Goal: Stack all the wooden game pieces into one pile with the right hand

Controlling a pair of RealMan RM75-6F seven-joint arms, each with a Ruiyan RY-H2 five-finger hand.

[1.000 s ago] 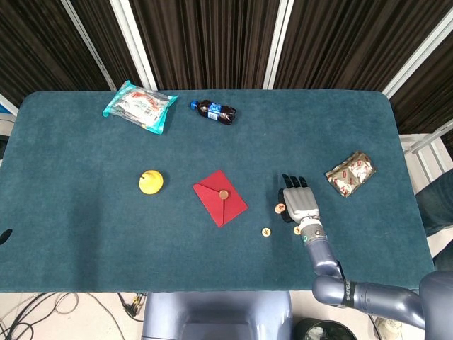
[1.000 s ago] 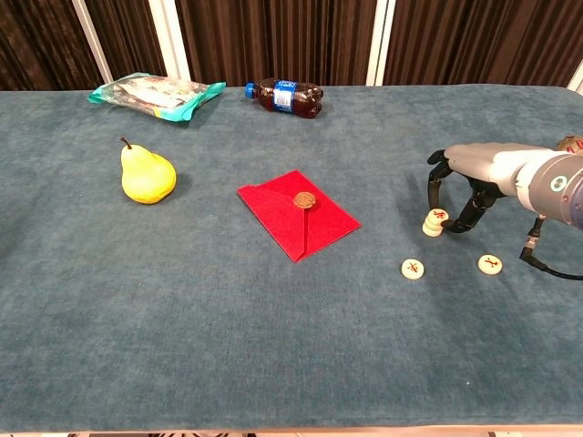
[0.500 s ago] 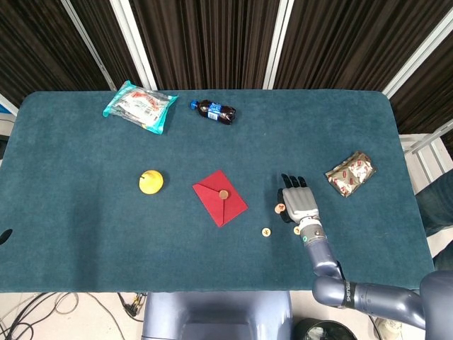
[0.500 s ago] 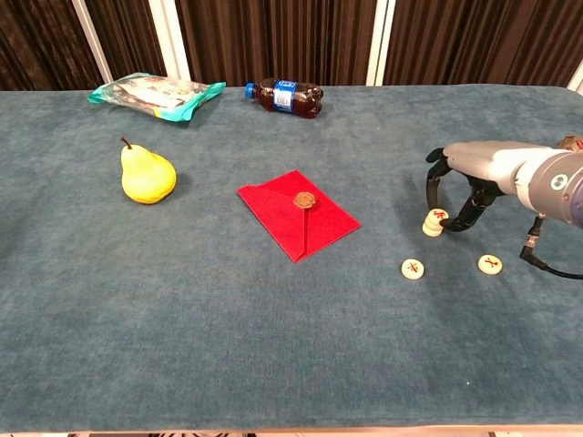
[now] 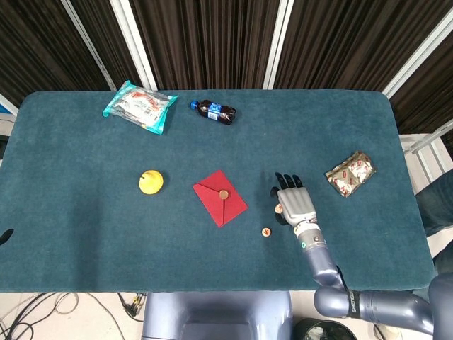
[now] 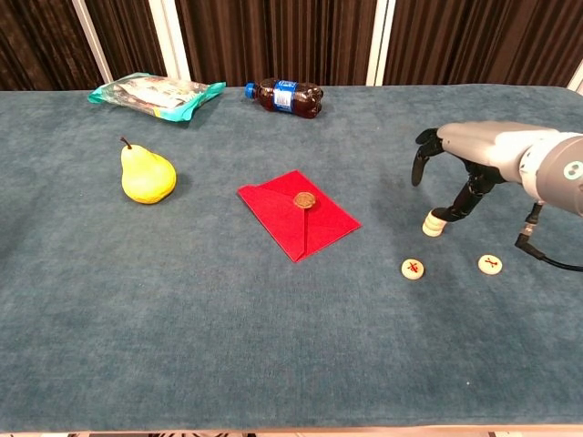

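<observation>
From the head view, the right hand (image 5: 294, 203) hangs over the table (image 5: 85, 234) toward its right side, fingers pointing to the far edge, and it hides the small pile of game pieces under it; a single wooden piece (image 5: 266, 231) lies just nearer the front edge, left of the wrist. A red envelope (image 5: 220, 197) sits near the table's middle, a yellow pear (image 5: 151, 182) to its left, a cola bottle (image 5: 214, 112) and a teal snack bag (image 5: 140, 106) by the far edge, and a foil packet (image 5: 350, 173) near the right edge. From the chest view, the right hand (image 6: 465, 164) arches above the pile (image 6: 434, 222), fingers curled together and lifted clear on the left, while the thumb touches the pile's top; whether it pinches anything I cannot tell. Two loose pieces lie nearer the front edge: one (image 6: 414, 269) left of the pile's line, another piece (image 6: 491, 265) to the right, both apart from the pile. Of the left hand only a fingertip shows, at the head view's left edge.
</observation>
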